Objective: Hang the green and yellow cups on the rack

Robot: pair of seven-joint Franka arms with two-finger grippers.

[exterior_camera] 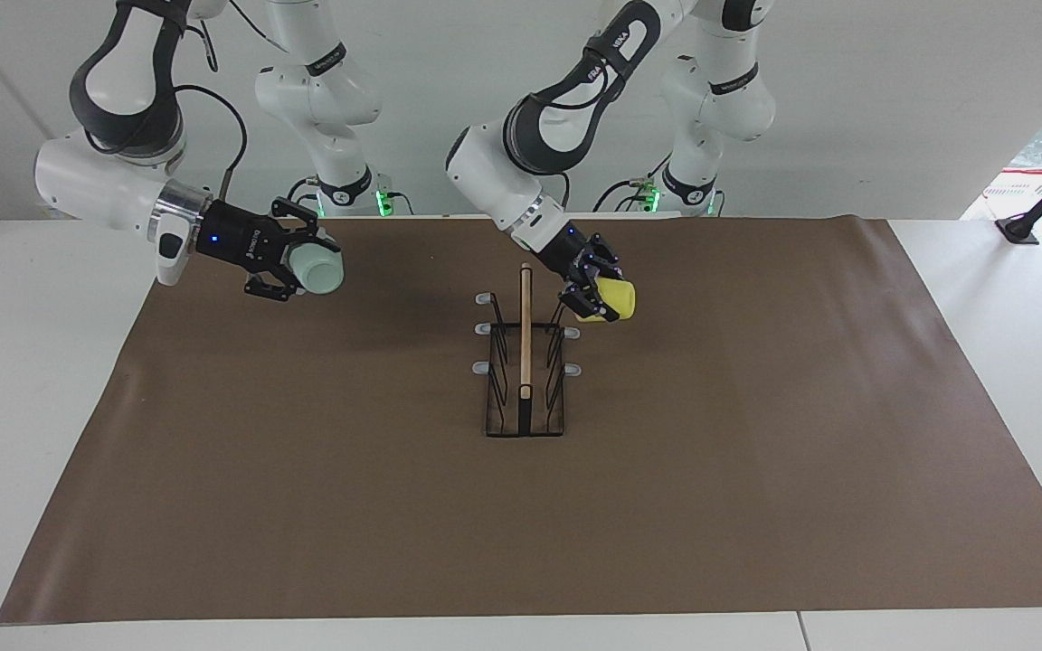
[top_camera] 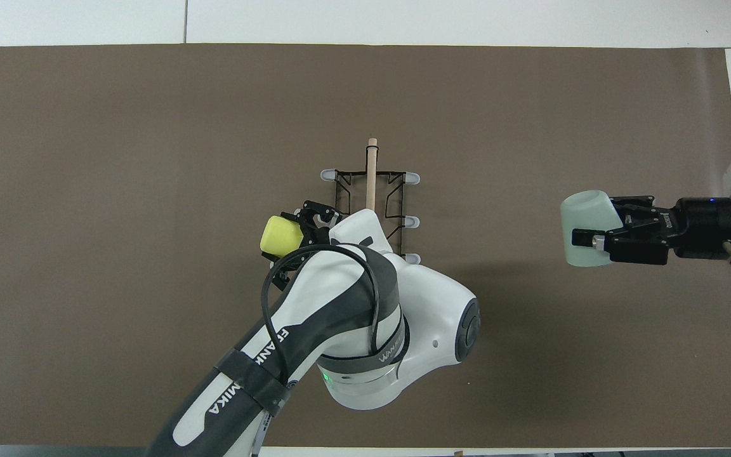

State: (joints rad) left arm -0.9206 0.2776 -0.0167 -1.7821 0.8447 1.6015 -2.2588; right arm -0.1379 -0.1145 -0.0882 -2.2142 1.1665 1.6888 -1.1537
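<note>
The black wire rack with a light wooden centre bar [exterior_camera: 525, 362] [top_camera: 370, 216] is set upright at the middle of the brown mat [exterior_camera: 756, 470] [top_camera: 118, 158], well clear of every mat edge. The bright yellow tapered plastic cup [exterior_camera: 612, 299] [top_camera: 282, 235] is clamped in the left gripper [exterior_camera: 595, 291] [top_camera: 305, 235] and held tilted in the air just beside the rack's grey-tipped prongs on the left arm's side. The pale mint green plastic cup [exterior_camera: 318, 268] [top_camera: 584, 230] is gripped by the right gripper [exterior_camera: 297, 259] [top_camera: 600, 238], held on its side over the mat, well apart from the rack toward the right arm's end. Bare mat is seen all around the rack's base.
</note>
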